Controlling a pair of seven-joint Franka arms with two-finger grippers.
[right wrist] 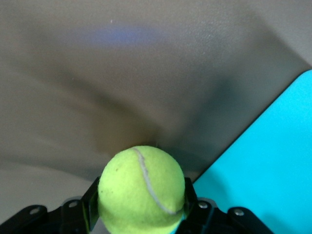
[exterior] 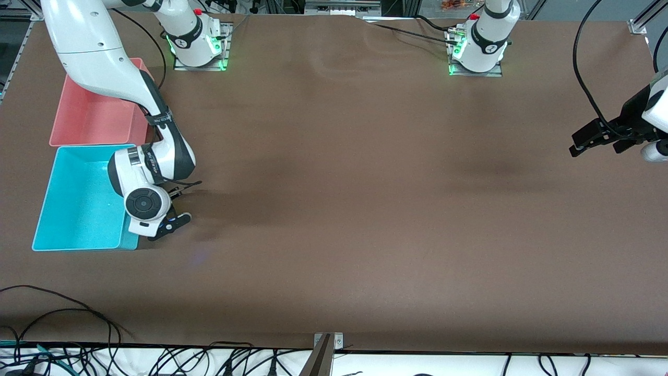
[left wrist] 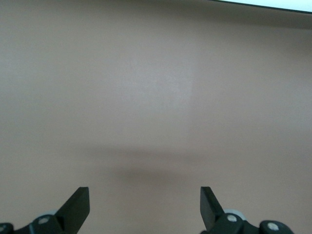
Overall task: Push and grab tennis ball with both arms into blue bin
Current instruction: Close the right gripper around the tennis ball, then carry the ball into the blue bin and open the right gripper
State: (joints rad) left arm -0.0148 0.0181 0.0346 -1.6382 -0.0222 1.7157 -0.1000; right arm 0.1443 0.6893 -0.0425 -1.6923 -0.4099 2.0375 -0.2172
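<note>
The yellow-green tennis ball [right wrist: 141,190] sits between the black fingers [right wrist: 90,202] of my right gripper [right wrist: 141,197], which is shut on it. In the front view my right gripper [exterior: 175,209] is low over the brown table, right beside the blue bin [exterior: 78,201] at its wall toward the table's middle. The arm's wrist hides the ball there. The bin's cyan corner [right wrist: 278,161] shows close to the ball. My left gripper [exterior: 595,140] hangs open over the left arm's end of the table, with only bare table between its fingers [left wrist: 78,204].
A pink bin [exterior: 88,120] stands against the blue bin, farther from the front camera. The right arm's upper link passes above the pink bin. Cables lie along the table's near edge [exterior: 62,313].
</note>
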